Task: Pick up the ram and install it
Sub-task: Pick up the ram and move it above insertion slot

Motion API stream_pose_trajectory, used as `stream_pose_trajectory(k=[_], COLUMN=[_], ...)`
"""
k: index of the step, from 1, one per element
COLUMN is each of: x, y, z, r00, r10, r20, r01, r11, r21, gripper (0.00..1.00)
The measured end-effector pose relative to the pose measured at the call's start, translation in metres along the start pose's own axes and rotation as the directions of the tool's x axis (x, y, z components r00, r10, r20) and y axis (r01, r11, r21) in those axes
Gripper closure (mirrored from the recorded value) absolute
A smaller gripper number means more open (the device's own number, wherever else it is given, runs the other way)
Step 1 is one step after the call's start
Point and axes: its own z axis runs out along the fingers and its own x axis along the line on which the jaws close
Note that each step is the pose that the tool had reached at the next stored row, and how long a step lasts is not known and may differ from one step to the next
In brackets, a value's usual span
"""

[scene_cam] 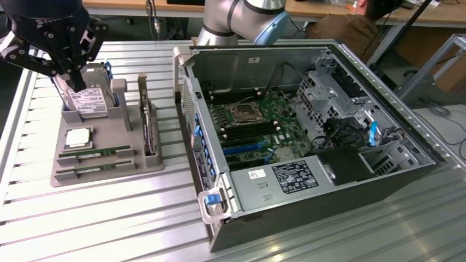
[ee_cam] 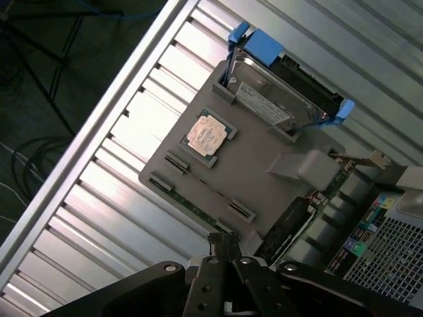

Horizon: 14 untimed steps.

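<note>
**Gripper.** The black gripper (scene_cam: 75, 82) (ee_cam: 225, 246) hangs over the far end of the grey tray (scene_cam: 117, 141) (ee_cam: 264, 191), on the exterior view's left. Its jaws are clenched with the fingertips together, and nothing is held between them. The tips are in the air above the tray, clear of the hard drive (scene_cam: 91, 101) (ee_cam: 271, 99).

**Task item.** The ram (scene_cam: 95, 153) (ee_cam: 208, 188) sits in the near part of the tray, well apart from the gripper. It is a long, thin green board seen nearly edge-on, with pale label patches along it. Grey slotted holders grip it at both ends. A second stick (scene_cam: 93, 171) (ee_cam: 192, 206) of the same look lies parallel to it, just nearer. Neither has been lifted.

**Other items.**
- A square silver processor chip (scene_cam: 78, 137) (ee_cam: 208, 134) rests in its recess between the hard drive and the ram.
- The open computer case (scene_cam: 306, 180) lies on its side to the exterior view's right of the tray, with the motherboard (scene_cam: 255, 125) exposed.
- Both the tray and the case stand on the slatted metal table (scene_cam: 109, 218).
</note>
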Motion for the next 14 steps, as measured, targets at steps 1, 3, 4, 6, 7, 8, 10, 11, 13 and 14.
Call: stream_pose_trajectory(k=[1,3,4,6,7,8,10,11,13,14], x=[0.0000,0.0000,0.0000,0.0000,0.0000,0.0000,0.0000,0.0000,0.0000,0.0000], y=[0.0000,0.0000,0.0000,0.0000,0.0001,0.0000,0.0000,0.0000,0.0000,0.0000], z=[0.0000,0.0000,0.0000,0.0000,0.0000,0.0000,0.0000,0.0000,0.0000,0.0000], r00=[1.0000,0.9999,0.9996,0.9990,0.9987,0.9983,0.9976,0.9974,0.9963,0.9958], r10=[-0.006,-0.017,-0.027,-0.044,-0.050,-0.057,-0.069,-0.073,-0.086,-0.092], r20=[-0.0003,-0.0008,-0.0012,-0.0021,-0.0024,-0.0027,-0.0034,-0.0036,-0.0045,-0.0050], r01=[0.006,0.017,0.027,0.044,0.050,0.057,0.069,0.073,0.086,0.092], r11=[1.0000,0.9999,0.9996,0.9990,0.9987,0.9984,0.9976,0.9974,0.9963,0.9958], r21=[0.0001,0.0001,0.0002,0.0004,0.0004,0.0005,0.0007,0.0008,0.0013,0.0015], gripper=[0.90,0.90,0.90,0.90,0.90,0.90,0.90,0.90,0.90,0.90])
